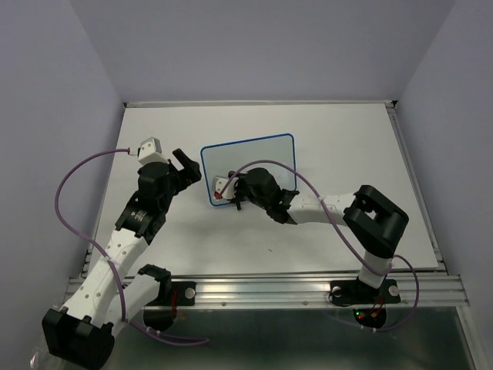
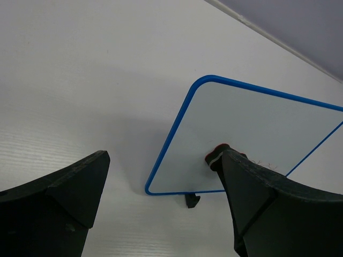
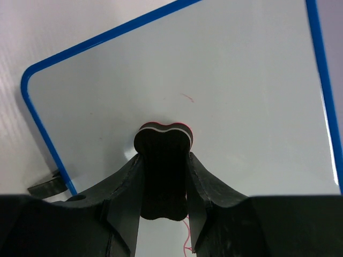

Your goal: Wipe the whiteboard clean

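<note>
Blue-framed and white, the whiteboard point(image 1: 258, 154) stands upright on the table point(image 1: 347, 139) near the middle, a little beyond both arms. Its long axis runs roughly from left to right, slightly turned.

On the left, the left fingers point(image 1: 183, 159) are spread wide and hold nothing. They hover just beside the left short edge of the board, not touching it. Through the left wrist camera I look between them at the rounded near corner of the board and one small black foot point(image 2: 193, 200) under its edge.

On the right, the right fingers point(image 3: 199, 176) are closed on the black eraser point(image 3: 163, 160), and this arm reaches to the face of the board. It is therefore the arm that works, and the left one is only near.

In the right wrist camera a short red stroke point(image 3: 187, 97) lies just above the eraser, slightly to the right. A thin red line point(image 3: 187, 241) shows low between the fingers. I judge the next wipe must go up over the stroke, then down for the line.

The top camera shows none of these marks, because the wrist covers that part. The left wrist camera shows the eraser tip point(image 2: 216, 152) against the board from the side, and it looks to be in contact.
</note>
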